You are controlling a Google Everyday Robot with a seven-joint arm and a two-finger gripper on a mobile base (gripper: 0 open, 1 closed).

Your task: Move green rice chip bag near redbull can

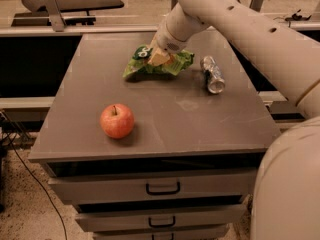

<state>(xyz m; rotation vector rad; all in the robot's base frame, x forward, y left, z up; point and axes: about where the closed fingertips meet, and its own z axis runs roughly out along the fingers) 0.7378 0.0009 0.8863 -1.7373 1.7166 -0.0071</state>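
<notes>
The green rice chip bag [142, 66] is a wrinkly bright-green foil bag at the far middle of the grey table top [165, 119]. My gripper [159, 57] is shut on its top and holds it low at the surface. The redbull can [213, 74] lies on its side just right of the bag, with its shiny round end toward the camera. A small gap separates bag and can. My white arm [250, 29] comes in from the upper right.
A red apple [117, 120] sits at the front left of the table. Drawers with dark handles [163, 188] are below the front edge. A dark bench [70, 1] stands behind the table at the far left.
</notes>
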